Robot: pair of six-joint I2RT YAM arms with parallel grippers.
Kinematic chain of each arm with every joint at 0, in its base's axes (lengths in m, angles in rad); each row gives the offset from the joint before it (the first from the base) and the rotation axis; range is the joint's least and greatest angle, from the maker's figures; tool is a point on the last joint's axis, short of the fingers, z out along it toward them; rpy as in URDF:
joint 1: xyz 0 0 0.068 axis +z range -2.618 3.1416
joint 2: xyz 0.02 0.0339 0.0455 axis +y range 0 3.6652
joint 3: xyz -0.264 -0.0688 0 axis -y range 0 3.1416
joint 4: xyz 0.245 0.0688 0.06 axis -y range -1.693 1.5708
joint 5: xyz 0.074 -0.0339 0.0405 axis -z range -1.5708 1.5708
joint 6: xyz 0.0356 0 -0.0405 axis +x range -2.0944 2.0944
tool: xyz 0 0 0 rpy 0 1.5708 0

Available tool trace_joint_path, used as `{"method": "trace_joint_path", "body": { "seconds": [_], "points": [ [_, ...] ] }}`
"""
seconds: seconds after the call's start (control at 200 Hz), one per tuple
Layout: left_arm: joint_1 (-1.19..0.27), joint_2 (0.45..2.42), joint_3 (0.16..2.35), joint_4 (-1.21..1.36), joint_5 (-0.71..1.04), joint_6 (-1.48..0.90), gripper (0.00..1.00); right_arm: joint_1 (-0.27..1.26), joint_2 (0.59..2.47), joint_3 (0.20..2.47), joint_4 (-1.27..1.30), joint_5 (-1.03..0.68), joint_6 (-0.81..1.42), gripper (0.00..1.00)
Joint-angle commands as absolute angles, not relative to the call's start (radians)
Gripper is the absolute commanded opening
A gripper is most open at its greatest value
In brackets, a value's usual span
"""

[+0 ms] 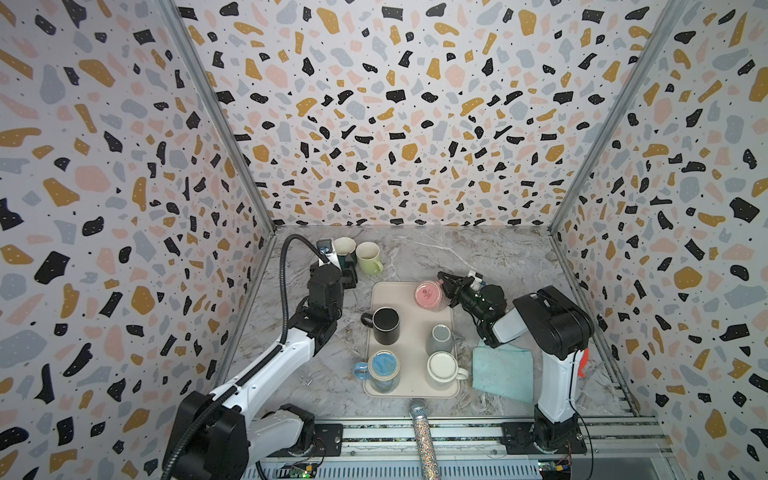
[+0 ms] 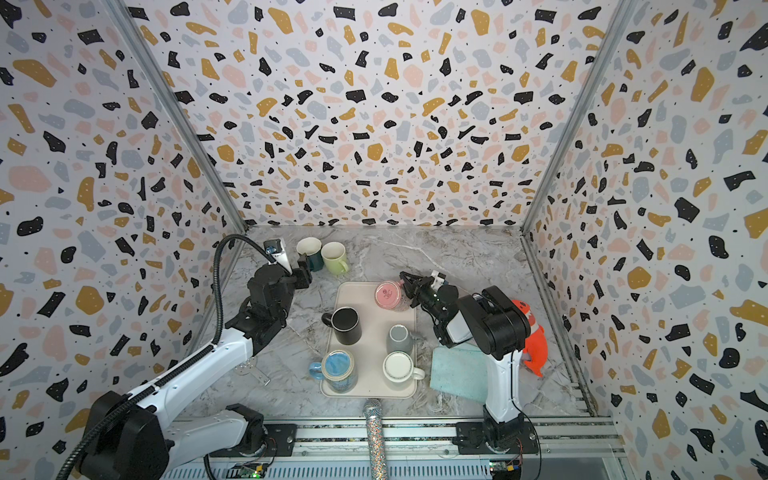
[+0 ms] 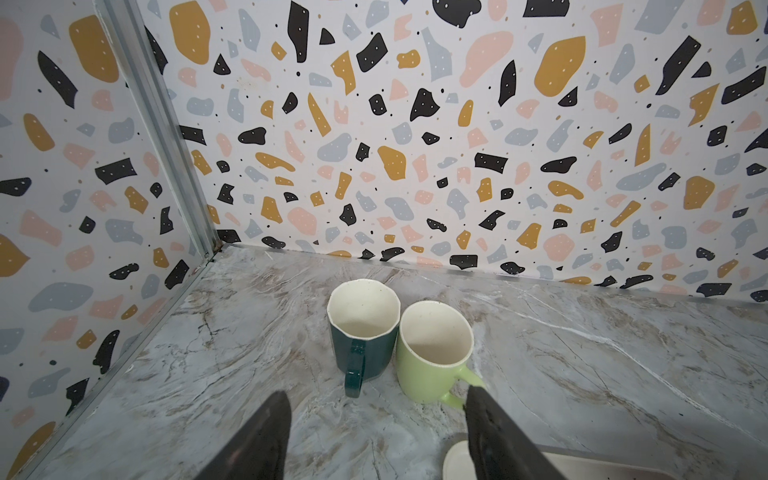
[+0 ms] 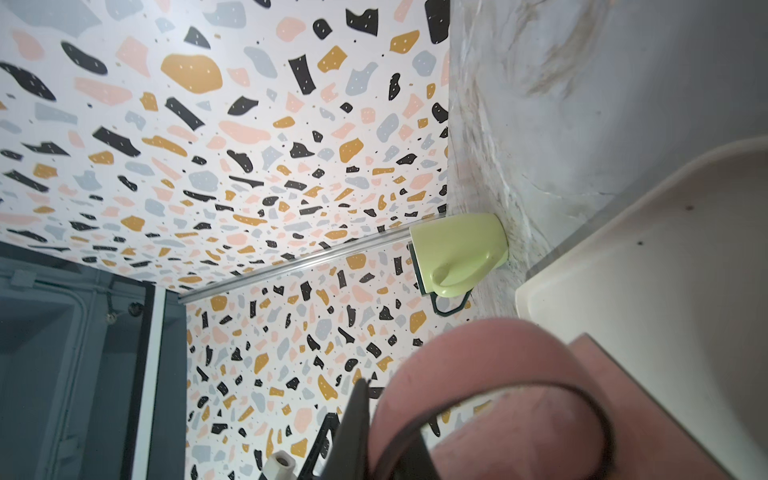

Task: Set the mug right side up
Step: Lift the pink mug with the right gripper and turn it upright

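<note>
1. Target: the pink mug (image 1: 429, 295), on the far right corner of the tray (image 1: 415, 386). In both top views its flat base with a dark stamp faces up, so it is upside down. I cannot tell whether its rim rests on the tray or is just clear of it.
2. Right gripper (image 1: 446, 283): it is at the mug's side nearest the right arm, with the wrist rolled onto its side. The jaws are together and look clamped on the mug's handle. The right wrist view shows the pink mug in its lower part with the tray rim beside it, which fits a grip at the handle.
3. Left gripper (image 3: 376, 392): jaws apart and empty, over the desk (image 1: 478, 253) at the far left. It sits just in front of a dark green mug (image 3: 361, 353) and a light green mug (image 3: 432, 365). These two stand side by side, mouths up, off the tray.
4. Progress, as I judge it: the reach and grasp look done, and the flip itself has not started.
5. Remaining: lift the mug clear, roll the wrist until the mouth faces up, set it down on its base and release.
6. Four other mugs share the tray. The nearest neighbours are well apart from the pink one.
</note>
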State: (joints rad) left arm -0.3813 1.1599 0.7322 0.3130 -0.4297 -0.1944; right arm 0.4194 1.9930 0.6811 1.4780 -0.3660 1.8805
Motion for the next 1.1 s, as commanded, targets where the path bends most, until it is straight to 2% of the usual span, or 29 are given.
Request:
{"method": "trace_joint_path", "body": {
  "seconds": [0.0, 0.335, 0.641, 0.886, 1.091],
  "points": [
    [-0.376, 1.126, 0.75, 0.333, -0.436, -0.187, 0.68, 0.411, 1.872, 0.747, 1.466, -0.425, 1.698, 0.0],
    [-0.376, 1.097, 0.727, 0.355, -0.443, -0.194, 0.68, 0.418, 1.678, 0.874, 1.033, -0.418, 1.239, 0.0],
    [-0.375, 1.11, 0.757, 0.357, -0.387, -0.206, 0.68, 0.488, 1.492, 0.99, 0.61, -0.287, 0.647, 0.0],
    [-0.374, 1.128, 0.801, 0.352, -0.304, -0.221, 0.68, 0.529, 1.447, 1.034, 0.439, -0.27, 0.353, 0.0],
    [-0.374, 1.144, 0.855, 0.337, -0.225, -0.213, 0.68, 0.64, 1.407, 1.042, 0.347, -0.113, 0.057, 0.0]
  ]
}}
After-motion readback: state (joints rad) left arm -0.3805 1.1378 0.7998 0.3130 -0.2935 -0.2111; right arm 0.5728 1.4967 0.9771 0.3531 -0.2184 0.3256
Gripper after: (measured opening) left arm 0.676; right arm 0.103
